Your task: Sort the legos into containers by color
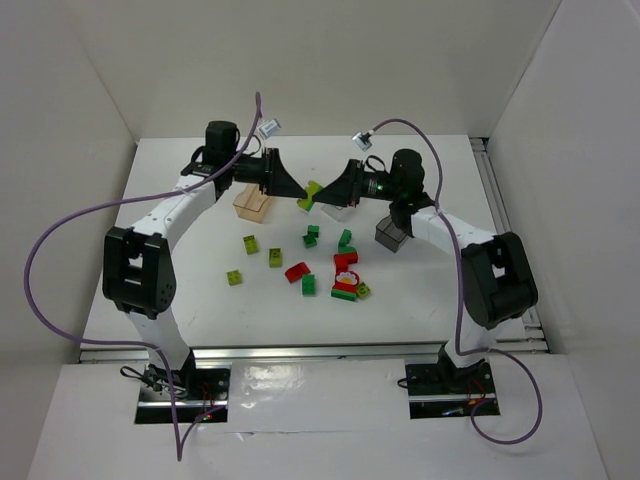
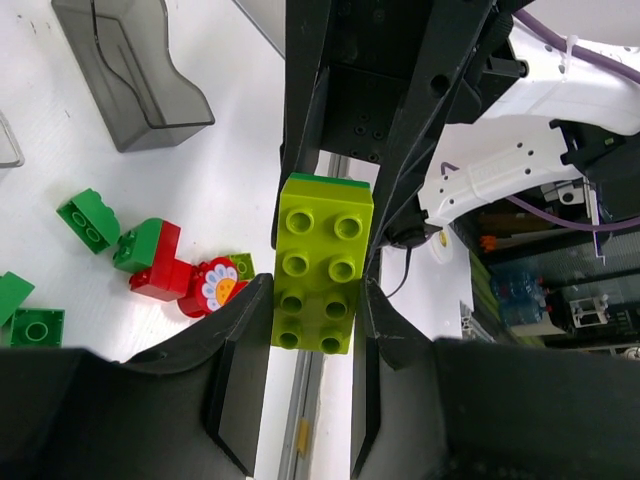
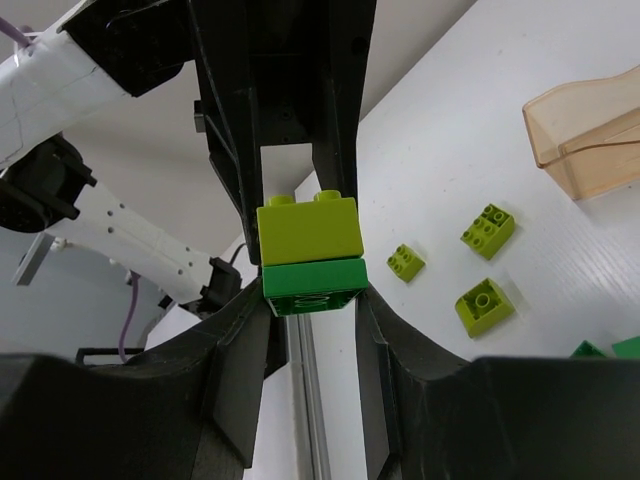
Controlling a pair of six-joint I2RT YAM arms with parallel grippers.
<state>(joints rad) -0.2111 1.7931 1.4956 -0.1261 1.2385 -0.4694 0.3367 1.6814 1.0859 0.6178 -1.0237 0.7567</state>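
Over the far middle of the white table (image 1: 200,300), the left arm (image 1: 150,225) and the right arm (image 1: 470,250) reach in from each side and meet nose to nose in the air; white walls (image 1: 70,100) stand close on the left, the back and the right. The three tubs sit at the back under the arms: the amber tub (image 1: 253,202) below the left gripper (image 1: 298,196), the grey tub (image 1: 391,235) by the right arm, and the clear tub (image 1: 341,211) partly hidden under the right gripper (image 1: 324,200). Between the two grippers is a stack of two bricks, stuck together and up off the table; the left gripper is closed tight on the lime brick (image 2: 315,265), one finger on each long side; the right gripper is closed tight on the dark green brick (image 3: 312,287) snapped to it. The loose bricks (image 1: 310,265) lie nearer the arm bases, in the middle of the table, green, lime and red mixed; some touch in a small heap on the right; others lie apart on the left; bare table lies all round them, out to the near edge and both sides.
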